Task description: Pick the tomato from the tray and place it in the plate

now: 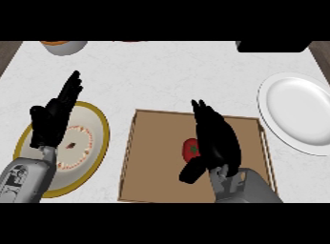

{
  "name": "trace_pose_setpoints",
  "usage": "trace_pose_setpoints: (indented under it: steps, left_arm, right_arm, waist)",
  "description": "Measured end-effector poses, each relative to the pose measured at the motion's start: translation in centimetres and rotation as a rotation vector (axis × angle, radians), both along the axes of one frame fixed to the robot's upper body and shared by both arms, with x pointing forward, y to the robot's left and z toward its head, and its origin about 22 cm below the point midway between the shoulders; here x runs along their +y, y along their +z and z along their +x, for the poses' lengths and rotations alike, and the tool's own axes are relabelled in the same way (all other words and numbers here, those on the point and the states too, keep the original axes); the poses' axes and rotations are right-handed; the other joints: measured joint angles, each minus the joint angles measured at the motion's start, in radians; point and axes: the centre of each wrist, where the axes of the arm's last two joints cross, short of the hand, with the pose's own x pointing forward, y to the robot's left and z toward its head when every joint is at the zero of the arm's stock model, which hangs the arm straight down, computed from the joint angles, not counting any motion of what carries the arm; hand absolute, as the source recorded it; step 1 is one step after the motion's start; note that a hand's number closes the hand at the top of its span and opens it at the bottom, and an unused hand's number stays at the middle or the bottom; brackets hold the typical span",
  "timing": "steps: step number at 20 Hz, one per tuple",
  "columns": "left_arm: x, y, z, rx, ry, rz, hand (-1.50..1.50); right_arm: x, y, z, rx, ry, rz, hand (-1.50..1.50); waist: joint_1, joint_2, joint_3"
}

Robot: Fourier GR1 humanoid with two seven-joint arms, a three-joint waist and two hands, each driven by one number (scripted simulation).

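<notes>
1. I saw the brown tray [154, 157] lying flat on the white surface [168, 76], low in the middle of my view, with a raised rim on all sides.
2. The tomato [190, 148] was the only thing I could make out inside the tray; it sat near the tray's middle, red with a dark stem spot, partly covered by my right hand.
3. My right hand [216, 138] hung over the tray just beside the tomato, fingers straight and pointing away from me, thumb stuck out low on the left. It had hold of nothing; I could not tell whether it touched the tomato.
4. The white plate [302, 112] lay on the surface to the right of the tray, close to its right rim, with nothing on it.
5. On the left, well apart from the tray's contents, lay a gold-rimmed plate [90, 138] with a ring of red marks and a small brown bit at its centre.
6. My left hand [53, 118] rested above that gold-rimmed plate, fingers extended upward and relaxed, holding nothing.
7. At the far edge I saw a pale bowl [64, 46] on the left, cut off by the view, and a black object [273, 45] on the right; I could not tell what was in either.
</notes>
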Motion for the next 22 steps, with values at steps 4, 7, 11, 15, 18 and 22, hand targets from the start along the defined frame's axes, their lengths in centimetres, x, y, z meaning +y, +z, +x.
trace_pose_setpoints:
  steps: [4, 7, 11, 15, 18, 22]
  left_arm:
    - [-0.1, -0.2, -0.3, 0.001, -0.001, -0.001, 0.00]
    - [0.3, 0.2, 0.0, 0.001, 0.000, 0.002, 0.00]
    - [0.5, 0.5, 0.3, -0.001, 0.000, 0.005, 0.00]
    - [0.1, 0.1, 0.0, 0.002, -0.001, 0.001, 0.00]
    - [0.2, -0.2, 0.1, 0.002, 0.005, 0.002, 0.00]
    - [0.6, -0.4, -0.1, 0.005, -0.001, 0.001, 0.00]
  right_arm:
    - [0.4, -1.4, 0.6, 0.055, 0.001, -0.037, -1.50]
    - [0.6, -3.2, 0.7, 0.099, 0.001, -0.062, -1.50]
    - [0.0, -4.7, 1.5, 0.143, -0.008, -0.082, -1.50]
    - [0.3, -6.1, 1.4, 0.176, -0.014, -0.094, -1.50]
    - [-0.2, -7.0, 1.6, 0.202, -0.028, -0.104, -1.50]
    - [-0.7, -7.9, 1.5, 0.204, -0.024, -0.115, 1.50]
  waist:
    - [0.002, 0.000, 0.000]
    - [0.002, 0.000, 0.000]
    - [0.001, 0.001, 0.000]
    - [0.002, 0.000, 0.000]
    - [0.001, 0.000, 0.000]
    - [0.001, 0.000, 0.000]
